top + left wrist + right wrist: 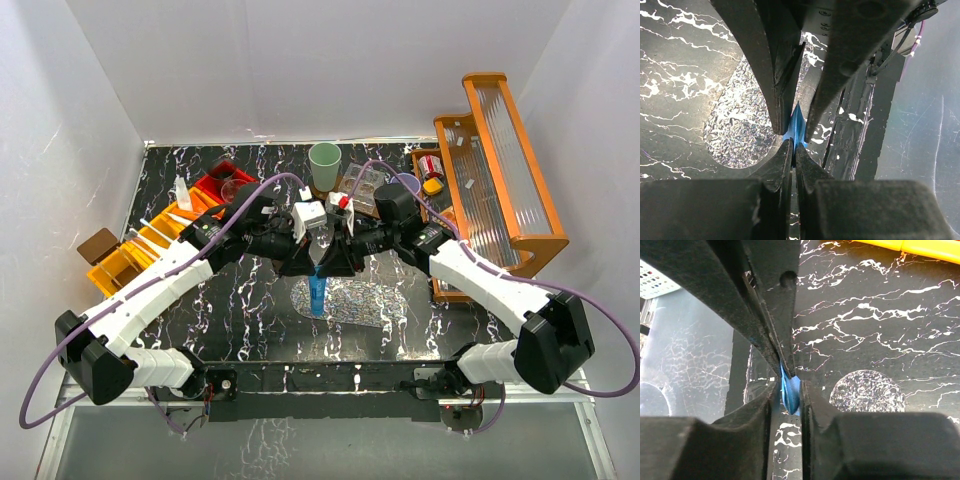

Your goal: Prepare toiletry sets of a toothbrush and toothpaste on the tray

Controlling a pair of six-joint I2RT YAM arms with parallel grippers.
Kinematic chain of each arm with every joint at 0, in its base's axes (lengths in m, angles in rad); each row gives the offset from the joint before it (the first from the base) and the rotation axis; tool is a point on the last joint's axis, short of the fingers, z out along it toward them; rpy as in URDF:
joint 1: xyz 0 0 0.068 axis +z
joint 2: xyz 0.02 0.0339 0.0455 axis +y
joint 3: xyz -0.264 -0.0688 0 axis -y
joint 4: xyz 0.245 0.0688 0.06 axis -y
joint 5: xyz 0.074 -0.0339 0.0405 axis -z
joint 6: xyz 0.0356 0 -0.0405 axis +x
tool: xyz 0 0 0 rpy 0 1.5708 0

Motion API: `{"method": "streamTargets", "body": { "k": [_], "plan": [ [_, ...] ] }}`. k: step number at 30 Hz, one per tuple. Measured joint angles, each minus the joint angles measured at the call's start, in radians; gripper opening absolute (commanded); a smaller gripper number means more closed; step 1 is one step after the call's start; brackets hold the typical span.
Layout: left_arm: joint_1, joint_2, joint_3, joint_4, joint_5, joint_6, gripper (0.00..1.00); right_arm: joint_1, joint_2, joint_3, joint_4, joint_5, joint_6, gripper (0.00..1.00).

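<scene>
A small tapered blue tube (318, 292) hangs upright over the left end of the silvery oval tray (360, 302). My left gripper (306, 264) and right gripper (334, 264) meet above it, both pinching its upper end. In the left wrist view my left gripper (793, 146) is shut on the tube (796, 125), with the other arm's fingers (782, 100) gripping it from above. In the right wrist view my right gripper (789, 386) holds the tube (790, 396) between its pads. A green cup (324, 158) stands at the back. No toothbrush is clearly visible.
Orange and red bins (135, 252) line the left side, with a brown block (98, 244) beside them. An orange rack (500, 170) with small items stands at the right. A flat packet (362, 183) lies behind the right arm.
</scene>
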Motion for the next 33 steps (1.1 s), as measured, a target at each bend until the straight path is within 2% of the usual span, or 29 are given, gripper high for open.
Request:
{"method": "streamTargets", "body": {
  "k": [1, 2, 5, 8, 10, 12, 16, 20, 25, 28, 33],
  "plan": [
    [0.000, 0.000, 0.000, -0.002, 0.000, 0.000, 0.00, 0.000, 0.005, 0.000, 0.001, -0.002, 0.000, 0.10],
    [0.000, -0.001, 0.000, -0.004, 0.000, 0.000, 0.00, 0.000, 0.008, 0.000, 0.002, -0.006, 0.000, 0.00],
    [-0.001, -0.002, 0.000, -0.007, -0.005, 0.003, 0.03, 0.000, 0.015, 0.000, 0.005, -0.022, 0.005, 0.00],
    [-0.001, -0.007, -0.001, -0.002, -0.028, -0.005, 0.41, 0.000, 0.015, 0.000, 0.008, -0.009, 0.021, 0.00],
    [-0.003, -0.021, -0.009, 0.024, -0.071, -0.020, 0.58, 0.000, 0.015, 0.000, 0.006, 0.043, 0.048, 0.00],
    [-0.002, -0.056, -0.024, 0.054, -0.141, -0.045, 0.68, 0.003, 0.013, 0.000, 0.004, 0.111, 0.080, 0.00],
    [0.010, -0.135, -0.033, 0.107, -0.318, -0.095, 0.81, 0.005, -0.012, 0.001, -0.019, 0.337, 0.185, 0.00],
    [0.041, -0.216, -0.035, 0.195, -0.594, -0.162, 0.84, 0.005, -0.035, 0.032, -0.068, 0.638, 0.328, 0.00],
    [0.052, -0.291, -0.060, 0.337, -0.898, -0.185, 0.85, 0.013, 0.000, 0.192, -0.148, 1.097, 0.497, 0.00],
    [0.052, -0.313, -0.094, 0.415, -0.988, -0.168, 0.85, 0.033, 0.038, 0.275, -0.125, 1.342, 0.536, 0.00],
    [0.056, -0.350, -0.196, 0.523, -1.083, -0.123, 0.87, 0.045, 0.123, 0.331, -0.020, 1.600, 0.502, 0.00]
  ]
}}
